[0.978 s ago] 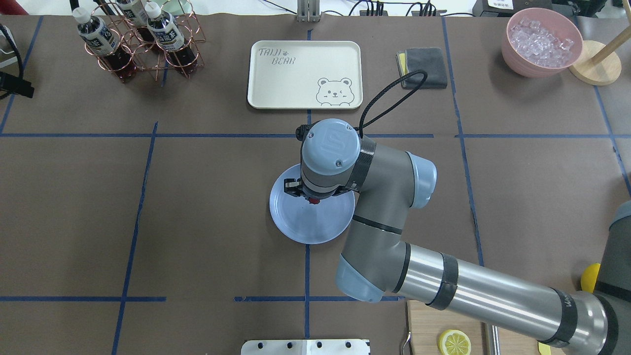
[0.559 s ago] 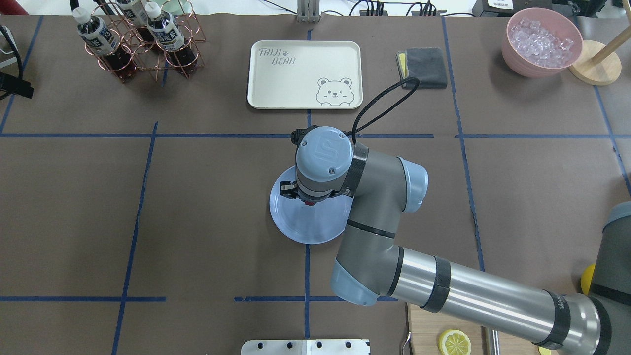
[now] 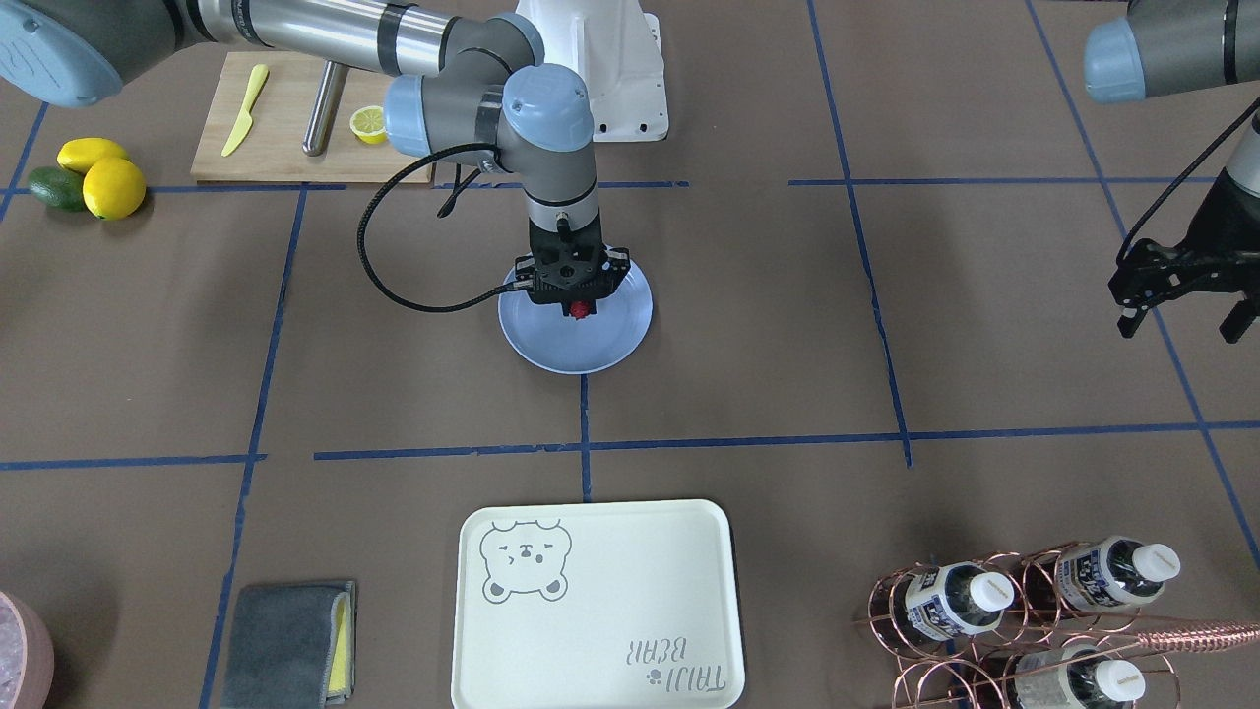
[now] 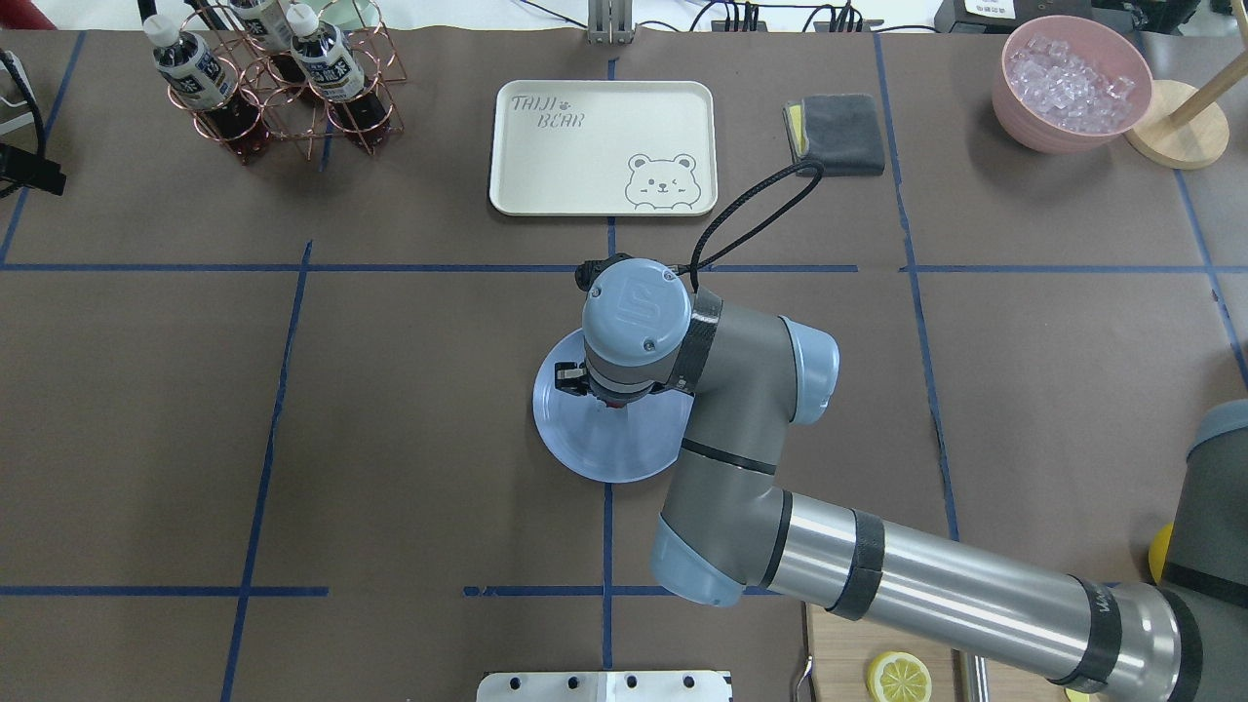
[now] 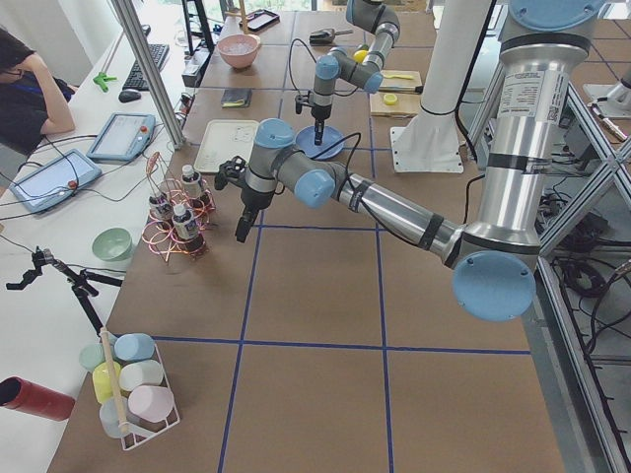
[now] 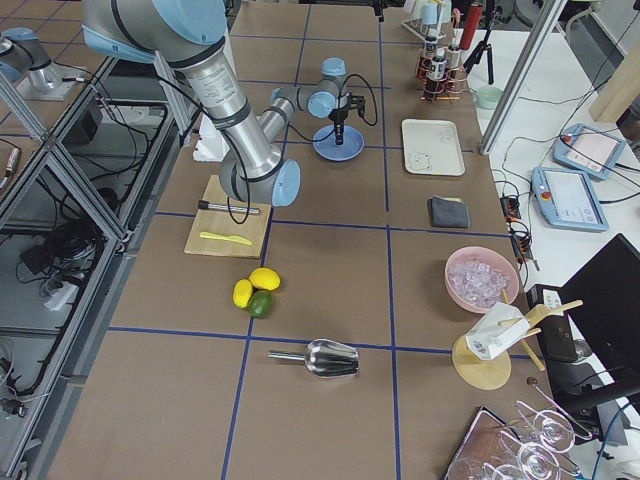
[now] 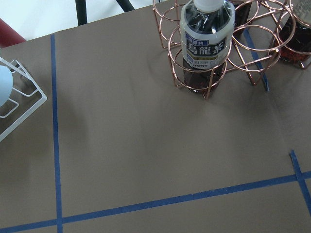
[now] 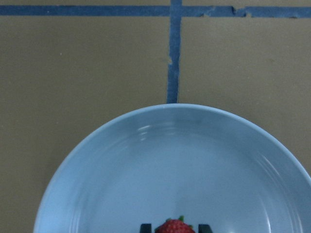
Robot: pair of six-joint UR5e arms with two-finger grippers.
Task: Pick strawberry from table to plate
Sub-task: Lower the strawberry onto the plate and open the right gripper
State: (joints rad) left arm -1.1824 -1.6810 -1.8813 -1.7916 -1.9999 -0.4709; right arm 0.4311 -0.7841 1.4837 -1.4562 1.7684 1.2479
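Observation:
The light-blue plate (image 3: 571, 354) (image 4: 595, 453) lies on the brown paper table (image 3: 787, 325) near its middle. My right gripper (image 3: 579, 303) (image 4: 609, 398) points straight down over the plate's robot-side half. It is shut on the small red strawberry (image 3: 580, 310) (image 4: 612, 403). In the right wrist view the strawberry (image 8: 174, 226) sits between two dark fingertips (image 8: 145, 227) just over the plate (image 8: 146, 160). My left gripper (image 3: 1178, 325) hangs open and holds nothing, far off at the table's left end near the bottle rack.
A cream bear tray (image 3: 630, 591) lies beyond the plate. A copper rack of bottles (image 3: 1024, 611) stands at the far left and a grey cloth (image 3: 285, 640) at the far right. A cutting board (image 3: 276, 128), lemons (image 3: 113, 187) and an avocado (image 3: 54, 189) lie near the robot's right.
The right arm has shifted slightly left and lower over the plate, with the strawberry still between its fingers. The left arm has not moved.

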